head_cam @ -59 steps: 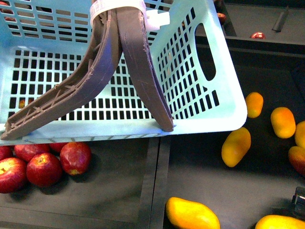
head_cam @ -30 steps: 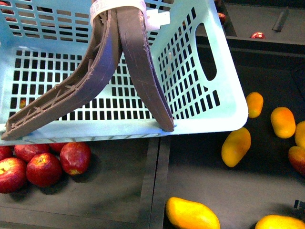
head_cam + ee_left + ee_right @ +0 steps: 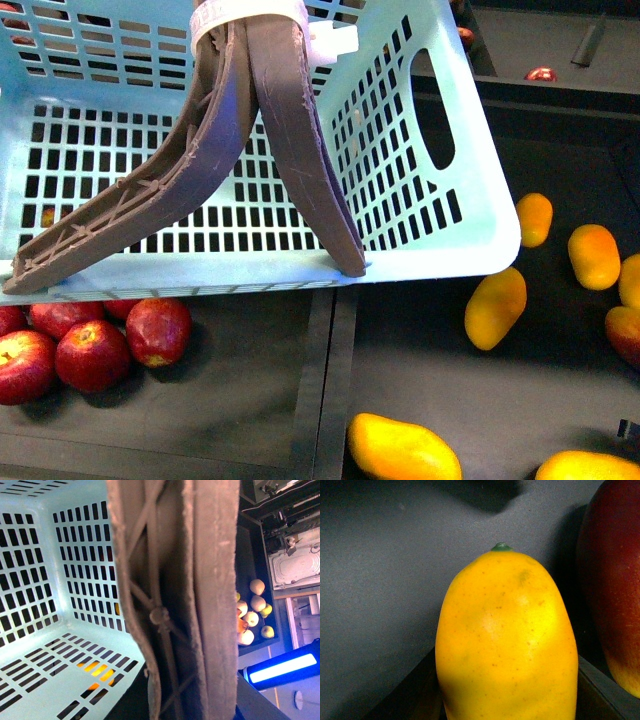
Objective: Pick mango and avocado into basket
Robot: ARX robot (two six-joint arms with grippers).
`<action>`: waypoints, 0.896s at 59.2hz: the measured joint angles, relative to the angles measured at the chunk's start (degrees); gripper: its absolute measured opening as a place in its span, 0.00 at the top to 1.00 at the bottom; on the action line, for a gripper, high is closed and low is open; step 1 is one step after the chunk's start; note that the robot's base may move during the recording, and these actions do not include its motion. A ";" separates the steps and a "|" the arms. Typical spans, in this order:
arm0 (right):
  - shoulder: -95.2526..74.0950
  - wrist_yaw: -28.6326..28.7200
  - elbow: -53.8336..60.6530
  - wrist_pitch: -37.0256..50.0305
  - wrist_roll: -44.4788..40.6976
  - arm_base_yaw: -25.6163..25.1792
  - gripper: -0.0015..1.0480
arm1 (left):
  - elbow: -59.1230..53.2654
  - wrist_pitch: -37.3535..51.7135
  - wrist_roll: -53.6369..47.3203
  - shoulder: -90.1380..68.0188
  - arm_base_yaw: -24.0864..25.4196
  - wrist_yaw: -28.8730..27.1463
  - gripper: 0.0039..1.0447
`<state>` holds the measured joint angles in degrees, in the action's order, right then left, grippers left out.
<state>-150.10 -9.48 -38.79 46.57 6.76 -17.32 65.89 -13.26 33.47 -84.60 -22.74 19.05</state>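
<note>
Down at the near right corner of the table (image 3: 250, 400), the right gripper (image 3: 630, 432) is slipping out of the front view. A second ago a decent chunk was showing, now it's just a sliver. Its wrist camera is filling up with one mango (image 3: 507, 640), with a reddish fruit (image 3: 615, 590) just beside it, so I'm guessing it's closing in for the grab. Dark wedges are flanking the mango, probably the fingers (image 3: 415, 695), but I can't tell if they're spread or pinching. Nothing seems to be blocking it. Other mangoes (image 3: 403, 450) are lying near. Further back, red apples (image 3: 90, 350) are sitting under the basket (image 3: 470, 230), which is hanging tilted by its handles (image 3: 290, 130), barely budging and looking empty. The left fingers are showing as dark shapes on either side of the handle. I'm not seeing any avocado.
</note>
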 joint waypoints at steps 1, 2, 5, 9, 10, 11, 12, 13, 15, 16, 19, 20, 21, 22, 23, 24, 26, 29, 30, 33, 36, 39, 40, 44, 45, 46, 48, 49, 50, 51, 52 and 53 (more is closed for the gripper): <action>0.00 0.00 0.00 0.02 0.00 0.00 0.45 | 0.00 0.00 0.00 0.00 0.00 0.00 0.84; 0.00 -0.02 0.02 0.04 0.00 0.00 0.45 | 0.00 0.00 0.02 0.00 0.00 0.00 0.84; 0.00 -0.04 0.07 0.15 0.00 -0.02 0.45 | 0.00 0.00 0.00 0.00 0.00 0.00 0.84; 0.04 -0.09 0.24 0.22 0.00 -0.07 0.45 | 0.00 0.00 0.00 0.00 0.00 0.00 0.84; 0.17 -0.09 0.37 0.22 0.00 -0.09 0.45 | 0.00 0.00 0.00 0.00 0.00 0.00 0.84; 0.31 -0.07 0.55 0.22 0.00 -0.13 0.45 | 0.00 0.00 0.00 0.00 0.00 0.00 0.84; 0.44 -0.07 0.63 0.22 0.00 -0.15 0.45 | 0.00 0.00 0.00 0.00 0.00 0.00 0.84; 0.74 0.00 0.83 0.20 0.00 -0.20 0.45 | 0.00 0.00 0.00 0.00 0.00 0.00 0.84; 1.36 0.13 1.14 0.15 0.00 -0.31 0.45 | 0.00 0.00 0.00 0.00 0.00 0.00 0.84; 1.57 0.13 1.22 0.11 0.00 -0.35 0.45 | 0.00 0.00 0.00 0.00 0.00 0.00 0.84; 3.32 0.31 1.64 -0.26 -0.02 -0.66 0.45 | 0.00 0.00 0.02 0.00 0.00 0.00 0.84; 3.72 0.35 1.68 -0.37 -0.02 -0.74 0.45 | 0.00 0.00 0.00 0.00 0.00 0.00 0.84; 4.66 0.42 1.84 -0.61 -0.02 -0.90 0.45 | 0.00 0.00 0.00 0.00 0.00 0.00 0.84; 5.16 0.46 1.88 -0.72 -0.02 -0.98 0.45 | 0.00 0.00 0.00 0.00 0.00 0.00 0.84; 5.64 0.55 1.95 -0.83 -0.04 -1.07 0.45 | 0.00 0.00 0.00 0.00 0.00 0.00 0.84; 6.71 0.63 2.05 -1.11 -0.07 -1.25 0.45 | 0.00 0.00 0.00 0.00 0.00 0.00 0.84; 7.87 0.70 2.16 -1.38 -0.13 -1.44 0.45 | 0.00 0.00 0.00 0.00 0.00 0.00 0.84; 10.29 0.98 2.40 -1.97 -0.28 -1.81 0.45 | 0.00 0.00 0.00 0.00 0.00 0.00 0.84; 10.95 1.05 2.45 -2.16 -0.31 -1.90 0.45 | 0.00 0.00 0.00 0.00 0.00 0.00 0.84; 13.62 1.46 2.69 -3.02 -0.50 -2.32 0.45 | 0.00 0.00 0.02 0.00 0.00 0.00 0.84; 16.33 1.70 2.99 -3.87 -0.70 -2.73 0.45 | 0.00 0.00 0.00 0.00 0.00 0.00 0.84; 19.19 2.08 3.43 -4.81 -0.83 -3.10 0.45 | 0.00 0.00 0.00 0.00 0.00 0.00 0.84; 20.72 2.27 3.61 -5.38 -0.90 -3.30 0.45 | 0.00 0.00 0.00 0.00 0.00 -0.02 0.84; 24.46 2.91 4.09 -6.97 -0.94 -3.69 0.45 | 0.00 0.00 0.00 0.00 0.00 0.00 0.84; 25.24 3.02 4.17 -7.30 -0.94 -3.74 0.45 | 0.00 0.00 0.00 0.00 0.00 0.00 0.84; 26.84 3.21 4.37 -8.00 -0.94 -3.85 0.45 | 0.00 0.00 0.02 0.00 0.00 0.00 0.84; 28.44 3.43 4.50 -8.72 -0.94 -3.96 0.45 | 0.00 0.00 0.00 0.00 0.00 0.00 0.84; 30.10 3.76 4.66 -9.51 -0.92 -4.00 0.45 | 0.00 0.00 0.00 0.00 0.00 0.00 0.84; 30.95 3.87 4.74 -9.90 -0.92 -4.00 0.45 | 0.00 0.00 0.02 0.00 0.00 0.00 0.84; 31.78 3.98 4.81 -10.29 -0.92 -4.02 0.45 | 0.00 0.00 0.02 0.00 0.00 0.00 0.84; 33.51 4.24 4.94 -11.13 -0.90 -4.02 0.45 | 0.00 0.00 0.00 0.00 0.00 0.00 0.84; 34.40 4.39 5.01 -11.58 -0.90 -4.02 0.45 | 0.00 0.00 0.00 0.00 0.00 -0.02 0.84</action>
<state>-115.70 -5.08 -33.78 34.98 5.87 -21.34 65.89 -13.26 33.47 -84.60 -22.74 19.03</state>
